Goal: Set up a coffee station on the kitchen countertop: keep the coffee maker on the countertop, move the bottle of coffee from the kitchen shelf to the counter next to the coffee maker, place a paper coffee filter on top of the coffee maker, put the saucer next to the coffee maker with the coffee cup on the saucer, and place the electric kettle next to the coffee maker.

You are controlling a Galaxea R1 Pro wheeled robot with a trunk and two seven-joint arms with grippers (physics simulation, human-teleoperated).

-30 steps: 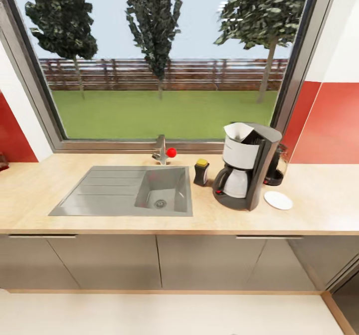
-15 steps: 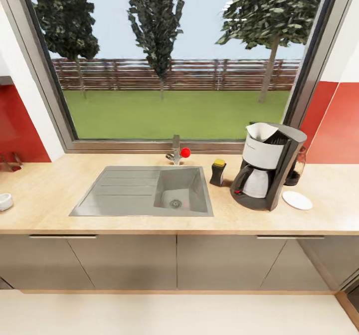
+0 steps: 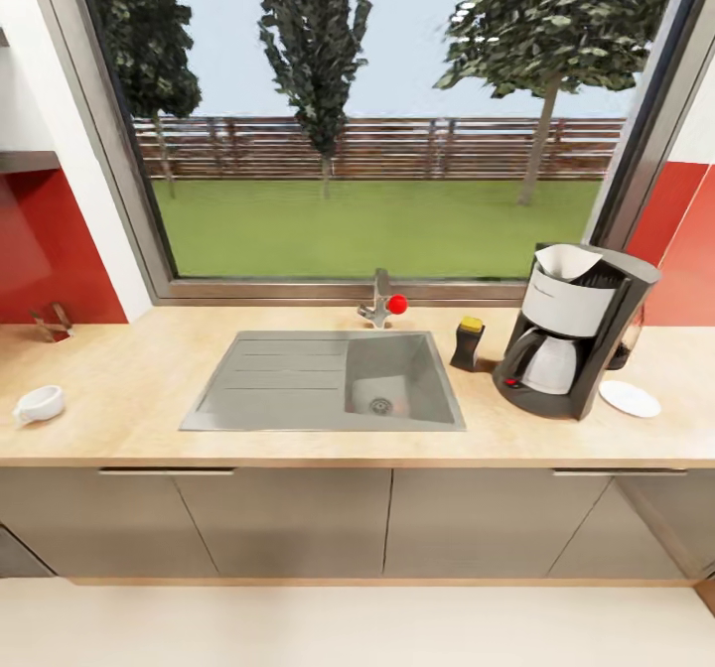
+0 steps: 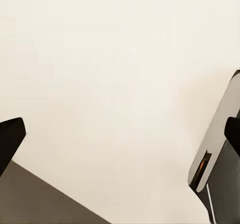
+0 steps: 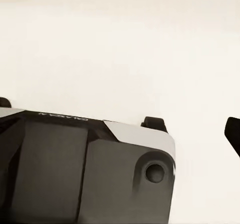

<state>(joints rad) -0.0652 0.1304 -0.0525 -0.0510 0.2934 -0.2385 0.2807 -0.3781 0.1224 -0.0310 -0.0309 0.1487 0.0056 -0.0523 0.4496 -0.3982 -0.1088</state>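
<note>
The coffee maker [image 3: 579, 344] stands on the kitchen countertop [image 3: 129, 419] at the right, with the white paper coffee filter [image 3: 567, 261] in its top. Left of it stands the bottle of coffee [image 3: 468, 342] with its yellow cap. The saucer [image 3: 630, 398] lies bare to the machine's right. The electric kettle [image 3: 628, 341] peeks out behind the machine, mostly hidden. Far left on the counter sits the coffee cup [image 3: 40, 404]. My left gripper [image 4: 120, 139] is open over pale floor. My right gripper [image 5: 120, 134] is open too, with one fingertip [image 5: 233, 132] showing.
A steel sink [image 3: 328, 381] with a red-knobbed tap [image 3: 382, 302] is set in the counter's middle. A big window runs behind it, with red wall at both sides. Grey cabinets stand under the counter. The robot's own base [image 5: 75, 169] lies under the right wrist.
The camera has shifted left, so everything on the counter slides right in the picture and the cup has come into view. Nothing on the counter has moved.
</note>
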